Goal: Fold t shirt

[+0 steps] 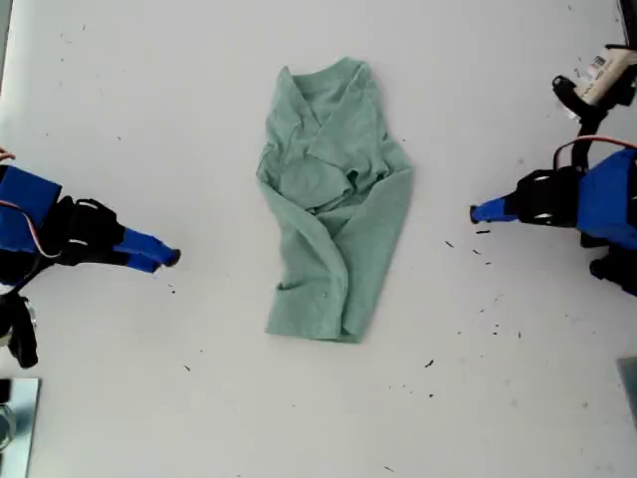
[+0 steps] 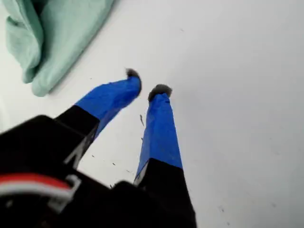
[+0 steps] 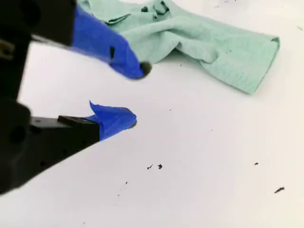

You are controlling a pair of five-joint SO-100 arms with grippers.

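- White counter (image 1: 119, 100) is filling the exterior view, with dark specks (image 1: 430, 363) scattering mostly over that view's lower right.
- The t shirt (image 1: 333, 199) is lying rumpled near the middle of the counter, running lengthwise from the exterior view's top toward its bottom, with loose folds bunching across its upper half.
- Its lower end is lying flatter and narrower, and one long edge is curling over onto the cloth.
- One arm (image 1: 90, 234) is reaching in from the exterior view's left, its blue tip pointing toward the shirt and sitting well apart from it.
- The other arm (image 1: 557, 194) is reaching in from the exterior view's right, its blue tip also pointing at the shirt and stopping clear of the cloth.
- I cannot tell from the wrist views which of these two arms is carrying which camera.
- My first claw (image 2: 146, 83) is hanging over bare counter with its blue jaws slightly parted and nothing between them; a folded corner of the shirt (image 2: 52, 42) is showing beyond it, not touching.
- My second claw (image 3: 137, 95) is standing released, jaws partly apart and gripping nothing, over bare counter.
- The shirt (image 3: 218, 42) is lying just past that claw's tips, separate from them.
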